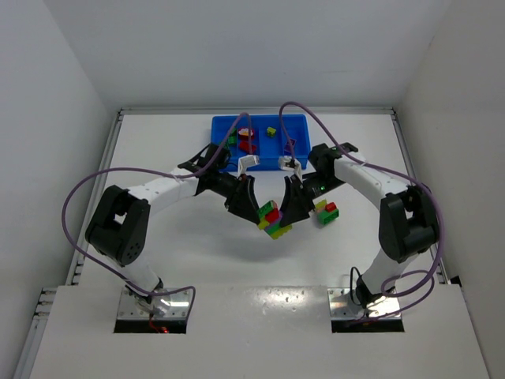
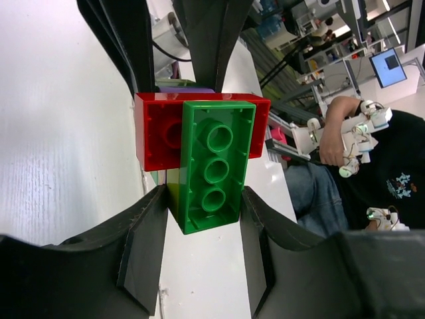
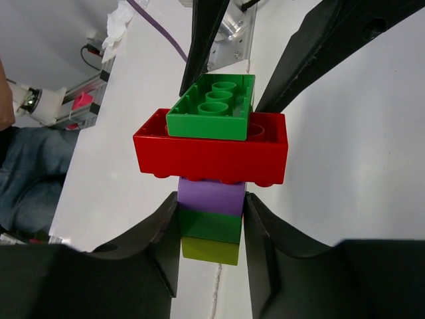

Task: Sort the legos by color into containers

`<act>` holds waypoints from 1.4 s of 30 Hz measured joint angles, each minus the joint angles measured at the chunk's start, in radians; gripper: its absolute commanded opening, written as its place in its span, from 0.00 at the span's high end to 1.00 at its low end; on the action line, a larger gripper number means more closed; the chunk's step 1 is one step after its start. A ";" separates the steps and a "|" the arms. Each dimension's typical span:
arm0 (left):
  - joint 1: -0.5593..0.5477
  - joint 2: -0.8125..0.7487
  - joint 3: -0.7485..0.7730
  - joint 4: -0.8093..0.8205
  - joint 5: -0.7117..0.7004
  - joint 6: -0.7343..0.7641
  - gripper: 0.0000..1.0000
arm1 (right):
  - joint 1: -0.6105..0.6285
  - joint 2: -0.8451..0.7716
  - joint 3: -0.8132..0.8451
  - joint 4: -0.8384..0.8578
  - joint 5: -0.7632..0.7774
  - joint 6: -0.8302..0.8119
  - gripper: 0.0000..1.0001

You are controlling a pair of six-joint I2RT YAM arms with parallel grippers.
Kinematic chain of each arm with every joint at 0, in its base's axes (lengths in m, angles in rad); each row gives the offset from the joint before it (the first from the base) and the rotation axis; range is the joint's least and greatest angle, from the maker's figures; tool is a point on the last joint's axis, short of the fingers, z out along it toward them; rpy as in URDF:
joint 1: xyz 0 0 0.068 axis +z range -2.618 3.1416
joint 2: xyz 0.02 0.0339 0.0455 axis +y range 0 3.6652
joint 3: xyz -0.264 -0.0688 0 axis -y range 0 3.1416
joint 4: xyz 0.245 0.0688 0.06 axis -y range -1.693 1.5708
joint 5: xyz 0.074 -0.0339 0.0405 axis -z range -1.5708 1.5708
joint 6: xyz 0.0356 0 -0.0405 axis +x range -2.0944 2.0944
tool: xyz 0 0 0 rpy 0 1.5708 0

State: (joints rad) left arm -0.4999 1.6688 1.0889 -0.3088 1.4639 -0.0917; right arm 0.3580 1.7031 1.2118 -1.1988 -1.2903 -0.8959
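Just in front of the blue tray (image 1: 296, 120), on its near side, I am gripping one mixed clump (image 1: 273, 219) with both claws at once. My left claw (image 2: 202, 212) is pinching narrow on the top green brick (image 2: 214, 166), which is sitting crosswise on a red brick (image 3: 211, 156). My right claw (image 3: 211, 216) is clamping the other end, its fingers (image 3: 165, 242) pressing the purple brick (image 3: 211, 197) and the green and yellow ones beneath it. The clump is hanging clear of the table.

I am judging the step in hand to be splitting this stack, since no single compartment should take it whole. The next move is calling for the two claws to draw apart, perhaps with a slight twist, without either grip slipping; which joint will give first I cannot say.

A second clump (image 1: 325, 212) of yellow, green and red is lying on the table near the tray's front right corner, just beside my right claw. Inside the tray, loose bricks (image 1: 248, 142) are already lying in the compartments.
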 measured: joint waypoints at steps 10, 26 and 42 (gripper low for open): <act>0.005 -0.001 -0.003 -0.004 -0.006 0.005 0.49 | 0.000 -0.006 -0.010 0.025 0.003 0.006 0.97; 0.008 -0.156 -0.064 0.003 -0.092 0.031 0.23 | 0.011 -0.090 -0.079 0.072 0.055 0.025 0.98; -0.062 -0.172 -0.065 0.003 -0.250 0.064 0.50 | 0.044 -0.083 -0.079 0.073 0.083 0.036 0.98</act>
State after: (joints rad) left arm -0.5617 1.4967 1.0237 -0.3061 1.2137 -0.0273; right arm 0.4019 1.6203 1.1328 -1.1255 -1.2072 -0.8597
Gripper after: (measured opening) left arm 0.527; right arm 0.382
